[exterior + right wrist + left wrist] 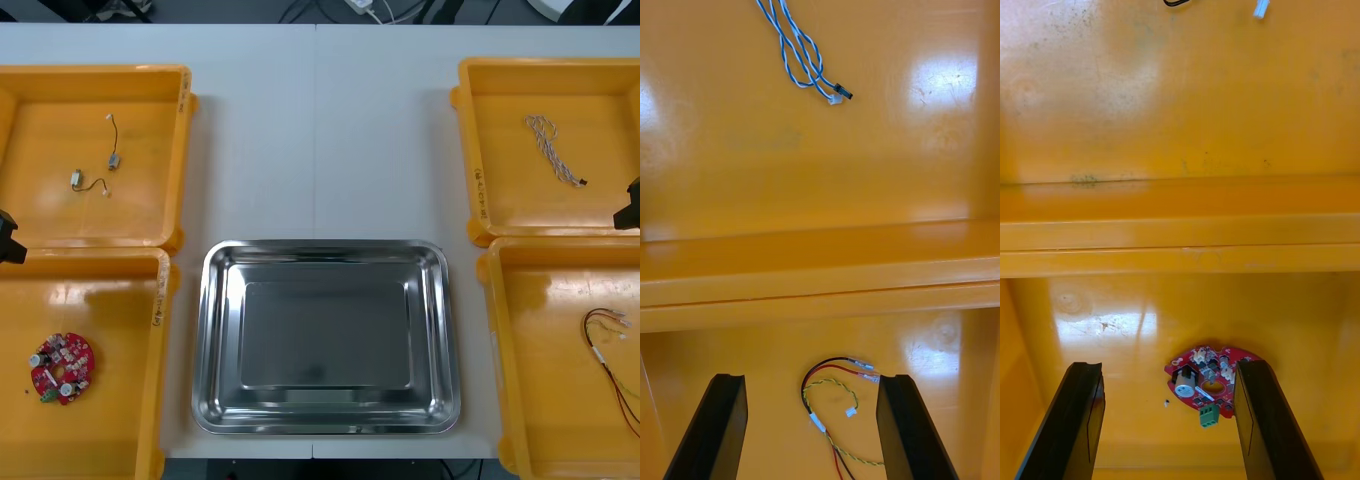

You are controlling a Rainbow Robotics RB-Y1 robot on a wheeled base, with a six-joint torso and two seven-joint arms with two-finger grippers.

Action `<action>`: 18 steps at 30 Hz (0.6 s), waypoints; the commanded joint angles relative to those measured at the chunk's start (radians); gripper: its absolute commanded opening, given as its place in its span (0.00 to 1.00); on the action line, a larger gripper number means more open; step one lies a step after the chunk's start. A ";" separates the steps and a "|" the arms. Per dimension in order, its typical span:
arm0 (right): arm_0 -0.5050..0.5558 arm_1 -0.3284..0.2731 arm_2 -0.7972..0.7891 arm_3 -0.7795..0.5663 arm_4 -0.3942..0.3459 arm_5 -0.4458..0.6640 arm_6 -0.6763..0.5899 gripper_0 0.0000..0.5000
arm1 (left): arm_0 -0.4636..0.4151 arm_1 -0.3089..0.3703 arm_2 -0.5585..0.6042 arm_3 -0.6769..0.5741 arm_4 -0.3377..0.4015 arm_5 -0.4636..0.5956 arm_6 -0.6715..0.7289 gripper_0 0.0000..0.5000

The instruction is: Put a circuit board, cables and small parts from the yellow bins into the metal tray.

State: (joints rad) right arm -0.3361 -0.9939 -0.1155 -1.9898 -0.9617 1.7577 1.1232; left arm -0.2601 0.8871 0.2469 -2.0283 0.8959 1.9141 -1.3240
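Worktop (pixel 320 130): light surface carrying four yellow bins and one tray, logged from my remote station.

Metal tray (pixel 222 330): near centre, between the bins. Shiny inside, nothing in it. I judge the task not yet begun, with board, cables and parts all to be moved.

Far left bin (pixel 50 215): two small metal parts (pixel 76 179) with short leads, lying loose.

Near left bin (pixel 110 310): one round red circuit board (pixel 62 368), flat on the floor.

Far right bin (pixel 540 205): one twisted blue and white cable (pixel 552 150).

Near right bin (pixel 540 340): one red and yellow cable (pixel 598 353), toward the right side.

Left tool (pixel 1168 367): at the left edge, about the wall between the two left bins. Fingers spread wide, nothing held or touched. The circuit board lies on the bin floor below the gap.

Right tool (pixel 811 379): at the right edge, by the wall between the two right bins. Fingers likewise wide apart and empty. The red and yellow cable's ends lie below the gap.
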 commanded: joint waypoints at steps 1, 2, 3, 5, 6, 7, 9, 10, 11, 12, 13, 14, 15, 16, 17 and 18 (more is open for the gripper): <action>0.006 -0.049 -0.035 -0.009 0.003 -0.007 -0.002 1.00 | 0.013 0.049 0.032 -0.010 0.008 0.006 -0.075 1.00; 0.006 -0.049 -0.035 -0.009 0.003 -0.007 -0.002 1.00 | 0.013 0.049 0.032 -0.010 0.008 0.006 -0.075 1.00; 0.006 -0.049 -0.035 -0.009 0.003 -0.007 -0.002 1.00 | 0.013 0.049 0.032 -0.010 0.008 0.006 -0.075 1.00; 0.006 -0.049 -0.035 -0.009 0.003 -0.007 -0.002 1.00 | 0.022 0.026 0.025 0.000 0.009 0.006 -0.073 1.00; 0.006 -0.049 -0.035 -0.009 0.003 -0.007 -0.002 1.00 | 0.022 0.023 0.023 0.002 0.009 0.006 -0.075 1.00; 0.006 -0.049 -0.035 -0.009 0.003 -0.007 -0.002 1.00 | 0.021 0.015 0.026 0.003 0.008 0.006 -0.075 1.00; 0.006 -0.049 -0.035 -0.009 0.003 -0.007 -0.002 1.00 | 0.012 0.018 0.031 0.005 0.009 0.006 -0.075 1.00; 0.006 -0.049 -0.035 -0.009 0.003 -0.007 -0.002 1.00 | 0.002 0.016 0.032 0.003 0.009 0.006 -0.076 1.00; 0.019 -0.015 -0.023 -0.012 0.003 -0.003 -0.002 1.00 | -0.007 0.018 0.032 0.003 0.012 0.006 -0.076 1.00; 0.020 -0.012 -0.021 -0.012 0.003 -0.001 -0.002 1.00 | -0.011 0.018 0.032 0.003 0.014 0.006 -0.076 1.00; 0.022 -0.005 -0.021 -0.014 0.004 -0.001 -0.002 1.00 | -0.013 0.018 0.032 0.003 0.015 0.006 -0.076 1.00; 0.019 -0.003 -0.023 -0.021 0.014 0.002 -0.002 1.00 | -0.016 0.018 0.032 0.003 0.020 0.006 -0.078 1.00; 0.020 0.000 -0.024 -0.041 0.034 0.008 -0.002 1.00 | -0.014 0.018 0.032 0.002 0.023 0.006 -0.083 1.00; 0.020 0.000 -0.023 -0.049 0.043 0.014 -0.002 1.00 | -0.014 0.018 0.032 0.003 0.025 0.006 -0.084 1.00; 0.020 0.003 -0.024 -0.063 0.055 0.023 -0.002 1.00 | -0.011 0.018 0.032 0.000 0.028 0.006 -0.090 1.00; 0.020 0.004 -0.024 -0.067 0.055 0.034 -0.002 1.00 | -0.011 0.018 0.032 -0.003 0.029 0.006 -0.095 1.00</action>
State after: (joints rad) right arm -0.3251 -0.9908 -0.1154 -2.0084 -0.9291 1.7672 1.1232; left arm -0.2540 0.8870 0.2470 -2.0260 0.9115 1.9141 -1.3241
